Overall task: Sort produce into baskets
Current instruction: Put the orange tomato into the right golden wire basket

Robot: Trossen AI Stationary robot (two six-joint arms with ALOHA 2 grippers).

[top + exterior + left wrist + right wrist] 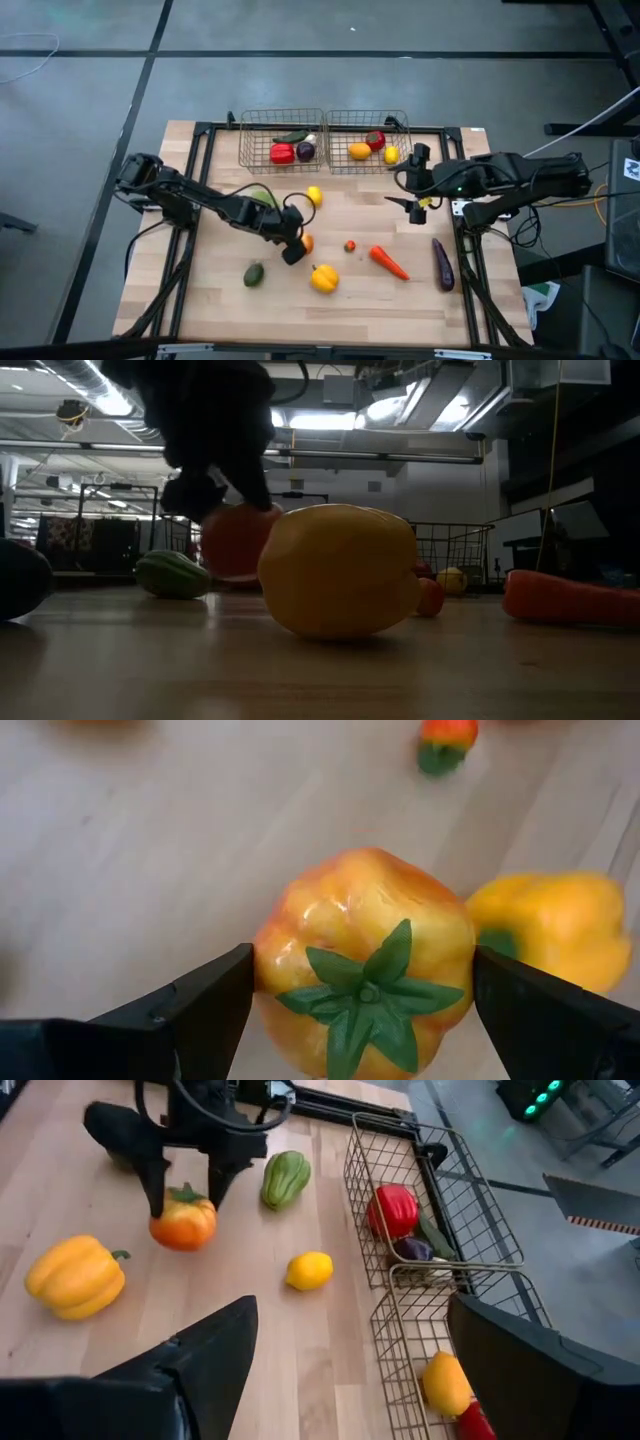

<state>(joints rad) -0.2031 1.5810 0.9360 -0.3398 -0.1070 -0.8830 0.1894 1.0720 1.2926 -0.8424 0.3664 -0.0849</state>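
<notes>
Left gripper (pixel 360 1010) was clamped on the orange tomato (pixel 365 960) above the table; an off-centre grip could squirt it sideways into the yellow pepper (pixel 560 925) just beside.

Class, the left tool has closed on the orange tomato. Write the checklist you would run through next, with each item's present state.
1. Left tool straddles the orange tomato, one finger each side: ok.
2. Left tool closed on the tomato: ok.
3. Fingers touching the tomato: ok.
4. Yellow pepper apart from the tomato and the fingers: ok.
5. Room left in both baskets: ok.
6. Right tool open, empty, waiting near the right basket: ok.
</notes>
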